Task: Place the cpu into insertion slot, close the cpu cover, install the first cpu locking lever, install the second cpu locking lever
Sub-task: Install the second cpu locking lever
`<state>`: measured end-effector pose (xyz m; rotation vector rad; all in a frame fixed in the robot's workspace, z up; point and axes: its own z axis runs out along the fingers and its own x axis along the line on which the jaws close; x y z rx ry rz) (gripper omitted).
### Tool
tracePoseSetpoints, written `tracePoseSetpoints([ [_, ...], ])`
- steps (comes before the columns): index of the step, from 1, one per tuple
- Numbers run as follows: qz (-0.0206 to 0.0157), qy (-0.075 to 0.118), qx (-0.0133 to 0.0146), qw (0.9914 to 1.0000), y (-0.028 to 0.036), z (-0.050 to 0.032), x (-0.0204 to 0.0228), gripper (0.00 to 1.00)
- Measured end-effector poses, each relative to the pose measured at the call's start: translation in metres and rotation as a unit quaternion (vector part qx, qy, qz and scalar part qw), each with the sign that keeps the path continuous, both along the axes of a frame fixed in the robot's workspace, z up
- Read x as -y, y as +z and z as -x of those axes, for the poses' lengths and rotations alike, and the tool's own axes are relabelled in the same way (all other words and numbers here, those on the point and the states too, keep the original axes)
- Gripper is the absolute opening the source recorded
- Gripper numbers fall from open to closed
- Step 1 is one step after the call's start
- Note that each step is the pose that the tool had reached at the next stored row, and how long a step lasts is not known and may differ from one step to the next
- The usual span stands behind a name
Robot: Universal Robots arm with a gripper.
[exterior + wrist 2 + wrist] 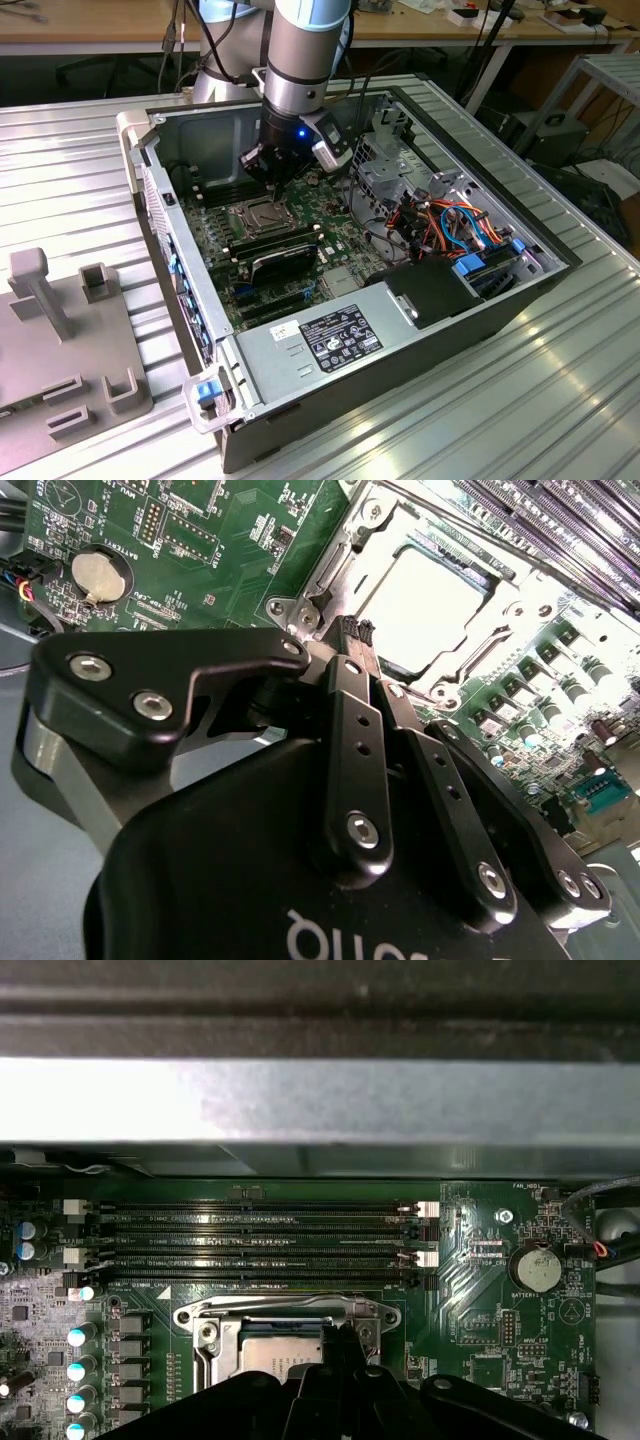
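The silver-grey cpu (437, 602) lies flat in the insertion slot (322, 572), the cpu cover (478, 648) shut over it.

Ribbed silver aluminium-profile table (560, 400) carries everything; open grey metal computer case (300, 440) lies flat on it, directly below the black pincer (272, 178); grey plastic fixture tray with upright blocks and slots (60, 340) sits on the table well apart from the pincer, toward the exterior view's left

The claw (342, 1345) hides part of the cpu (275, 1355).
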<state>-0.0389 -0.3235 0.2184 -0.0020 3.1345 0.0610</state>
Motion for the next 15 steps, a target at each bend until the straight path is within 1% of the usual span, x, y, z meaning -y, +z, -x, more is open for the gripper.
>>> tracePoseSetpoints([
  [9, 0.0000, 0.000, 0.0000, 1.00000, 0.0000, -0.0014, 0.0003, 0.11],
  [12, 0.0001, 0.000, 0.0000, 1.00000, -0.0001, -0.0057, 0.0003, 0.11],
  [13, 0.0000, 0.000, 0.0000, 1.00000, -0.0002, -0.0097, 0.0005, 0.11],
  [14, 0.0000, 0.000, 0.0000, 1.00000, -0.0002, -0.0099, 0.0105, 0.11],
  [15, 0.0000, 0.000, 0.0000, 1.00000, -0.0002, -0.0099, 0.0191, 0.11],
])
